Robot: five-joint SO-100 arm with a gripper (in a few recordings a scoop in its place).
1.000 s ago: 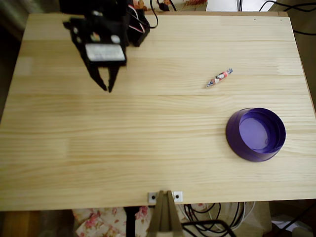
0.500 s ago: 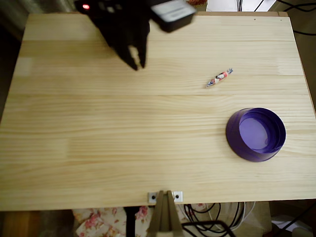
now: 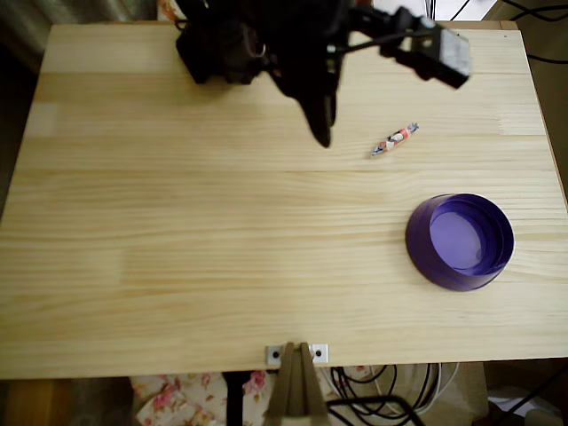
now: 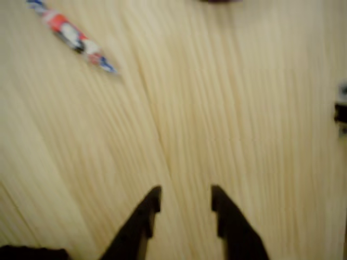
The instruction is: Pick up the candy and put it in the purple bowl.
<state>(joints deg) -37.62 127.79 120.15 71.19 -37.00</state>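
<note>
In the wrist view the hand (image 4: 184,203) shows two dark fingers (image 4: 145,216) spread apart with bare wood between their tips, pinching nothing. They hang over the pale counter (image 4: 227,108), whose grain runs away from them. Further out, up and to the left of the fingers, lies the candy (image 4: 70,35), slanted, its red, white and blue wrapper a little blurred, clear of the hand.

From overhead the hand (image 3: 322,133) points down the picture from the black arm at the counter's (image 3: 177,266) top edge, and there its fingers overlap into one dark point. The candy (image 3: 394,139) lies flat on the wood just to the right of the fingertips, near but not touching, tilted with its right end higher in the picture. The bowl (image 3: 460,241) sits well beyond the candy, lower right of the hand, upright on the counter, nothing inside it.
</note>
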